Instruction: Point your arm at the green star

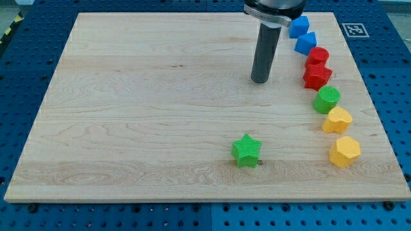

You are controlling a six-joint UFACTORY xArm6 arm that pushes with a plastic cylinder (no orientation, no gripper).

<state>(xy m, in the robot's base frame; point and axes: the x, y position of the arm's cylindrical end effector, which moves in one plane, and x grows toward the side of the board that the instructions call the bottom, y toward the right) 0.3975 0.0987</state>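
My tip (260, 81) is resting on the wooden board (141, 109) in its upper right part, standing apart from every block; the rod ends plainly, so it is grasping nothing. The green star (246, 151) is lying near the board's bottom edge, well below my tip and slightly toward the view's left of it, with bare wood between them. Along the board's right side a curved row of blocks is running from top to bottom: two blue blocks (298, 26) (306, 42), their shapes unclear, a red cylinder (317, 56) touching a red star-like block (316, 75), a green cylinder (327, 99), a yellow heart-like block (337, 120) and a yellow hexagon (345, 151). My tip is sitting to the view's left of the red pair. A black-and-white square marker tag (354, 29) is showing at the board's top right corner; it is bearing a pattern only, and no readable writing or brand is visible anywhere.
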